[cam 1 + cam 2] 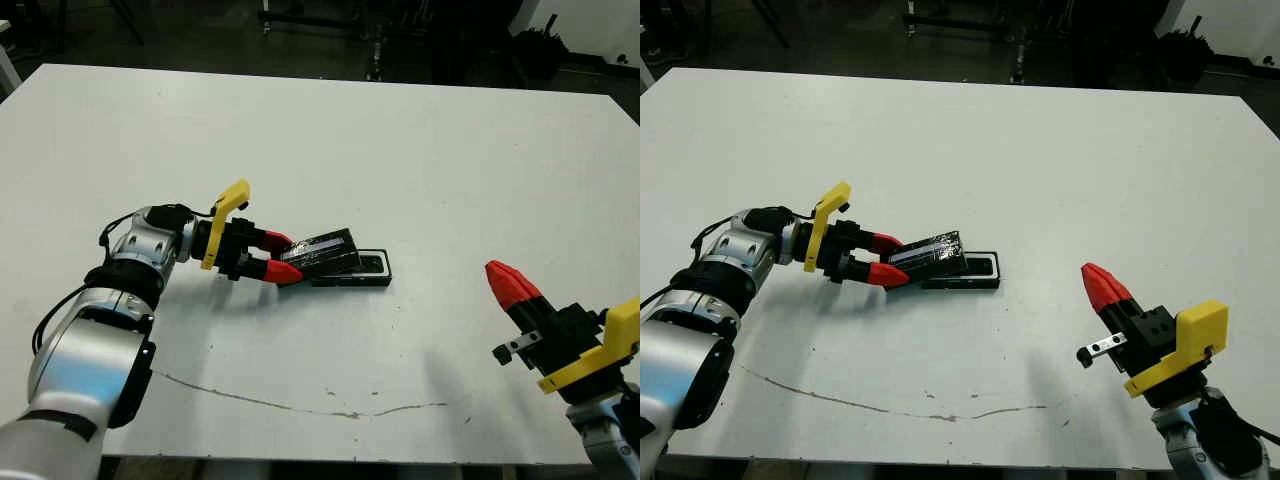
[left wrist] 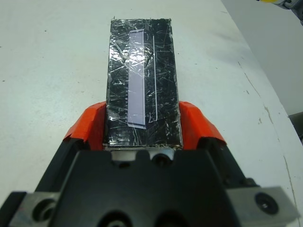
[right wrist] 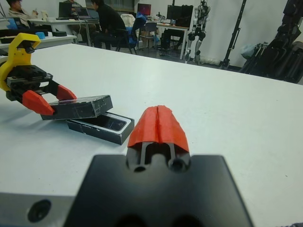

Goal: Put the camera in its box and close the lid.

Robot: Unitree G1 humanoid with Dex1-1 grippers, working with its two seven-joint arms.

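1. The left hand [image 1: 282,256] is clenched on one end of the lid [image 1: 322,251], a red finger on each long side.
2. The lid is tilted, its free end resting over the near part of the box [image 1: 368,270].
3. The box sits on the white tabletop [image 1: 400,150] near its middle; the camera [image 3: 107,122] lies inside it, partly covered by the lid.
4. The right hand [image 1: 511,286] hangs well apart to the right, fingers pressed together, grasping nothing.
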